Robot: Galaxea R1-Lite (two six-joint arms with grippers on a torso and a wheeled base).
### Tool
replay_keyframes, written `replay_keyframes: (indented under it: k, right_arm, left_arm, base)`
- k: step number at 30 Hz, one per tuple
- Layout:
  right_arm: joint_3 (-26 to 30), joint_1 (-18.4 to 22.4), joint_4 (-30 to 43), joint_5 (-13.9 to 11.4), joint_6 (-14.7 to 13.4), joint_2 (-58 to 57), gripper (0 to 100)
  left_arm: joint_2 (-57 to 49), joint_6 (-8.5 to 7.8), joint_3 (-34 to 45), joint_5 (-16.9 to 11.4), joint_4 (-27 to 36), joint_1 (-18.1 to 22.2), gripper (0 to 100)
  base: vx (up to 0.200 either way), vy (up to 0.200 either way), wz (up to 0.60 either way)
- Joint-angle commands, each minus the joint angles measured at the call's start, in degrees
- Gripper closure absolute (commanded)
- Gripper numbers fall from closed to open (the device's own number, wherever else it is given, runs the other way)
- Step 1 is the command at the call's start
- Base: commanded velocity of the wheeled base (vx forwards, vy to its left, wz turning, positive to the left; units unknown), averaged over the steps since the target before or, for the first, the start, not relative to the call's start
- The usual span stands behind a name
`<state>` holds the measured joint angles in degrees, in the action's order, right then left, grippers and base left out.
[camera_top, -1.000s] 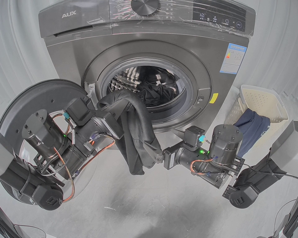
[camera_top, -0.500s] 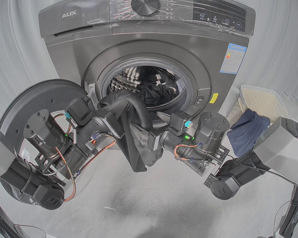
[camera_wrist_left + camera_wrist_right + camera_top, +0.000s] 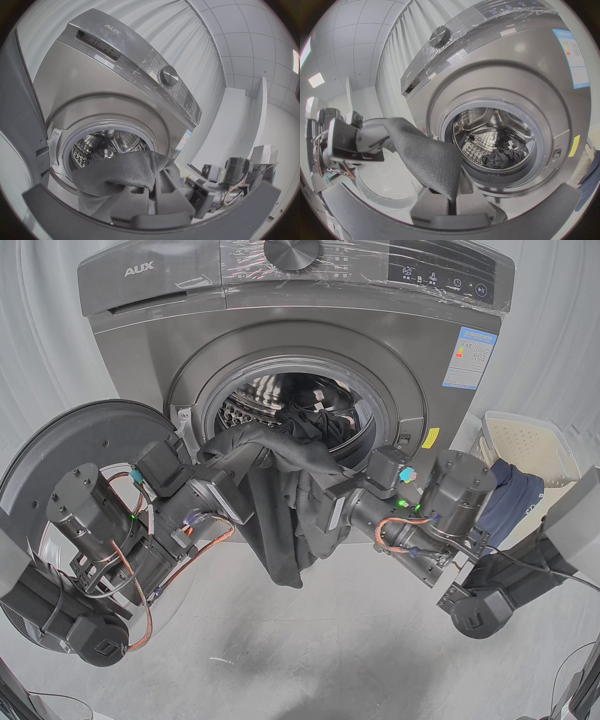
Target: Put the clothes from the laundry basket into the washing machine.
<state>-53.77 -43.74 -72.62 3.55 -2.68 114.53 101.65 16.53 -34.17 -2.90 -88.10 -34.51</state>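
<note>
Left tool [image 3: 153, 190] and right tool [image 3: 450, 200] are both clenching a black garment [image 3: 281, 515] at the washing machine [image 3: 156, 352] mouth. Dark clothes [image 3: 315, 421] are lying in the drum [image 3: 262, 390], and a navy garment [image 3: 515, 496] is draping over the laundry basket [image 3: 531, 440].

The black garment [image 3: 284, 509] drapes over the left gripper [image 3: 247, 455] and right gripper [image 3: 312, 487], hiding their tips. The right arm [image 3: 456, 496] blocks part of the laundry basket [image 3: 531, 427] and navy garment [image 3: 517, 496].

A staged test room: white curtains [image 3: 181, 37] surround a washing machine [image 3: 144, 359] (film-wrapped panel [image 3: 356, 265]), panelled ceiling [image 3: 250, 37] overhead.
</note>
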Motion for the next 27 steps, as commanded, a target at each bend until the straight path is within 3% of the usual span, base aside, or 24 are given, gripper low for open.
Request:
replay_keyframes:
  k: [1,6,7,12,13,14,18,27]
  right_arm:
    - [6.40,0.23,-0.33,-1.53,-0.22,-8.01,100]
    - [11.85,0.23,-0.42,-5.04,-0.57,-12.84,100]
    - [13.96,-0.21,-0.42,-6.18,-1.98,-14.69,100]
    - [17.83,-0.91,-2.70,-6.62,-3.65,-17.32,100]
    - [18.09,-0.91,-3.14,-6.62,-3.65,-17.41,100]
    - [20.73,-1.00,-6.04,-6.62,-3.65,-17.50,100]
    - [26.00,-1.26,-11.93,-6.62,-3.82,-17.41,100]
    - [25.38,-2.75,-14.30,-5.83,-3.91,-17.50,100]
  left_arm:
    - [-1.19,-0.09,2.27,-0.70,0.12,-0.56,100]
    - [-1.45,-0.01,3.23,-0.79,0.03,-0.38,100]
    - [-1.71,-0.01,4.02,-0.79,-0.05,-0.21,100]
    - [-3.56,-0.09,5.96,-1.32,-0.05,-0.56,100]
    - [-3.73,-0.09,6.13,-1.49,-0.05,-0.56,0]
    - [-4.88,-0.09,7.28,-2.64,0.03,-0.56,0]
    - [-7.07,0.08,9.03,-2.90,0.47,-1.35,0]
    - [-6.11,-0.18,9.47,-2.37,0.30,-1.44,0]
  base:
    - [0.000,0.000,0.00]
    - [0.000,0.000,0.00]
    - [0.000,0.000,0.00]
    - [0.000,0.000,0.00]
    - [0.000,0.000,0.00]
    - [0.000,0.000,0.00]
    - [0.000,0.000,0.00]
    - [0.000,0.000,0.00]
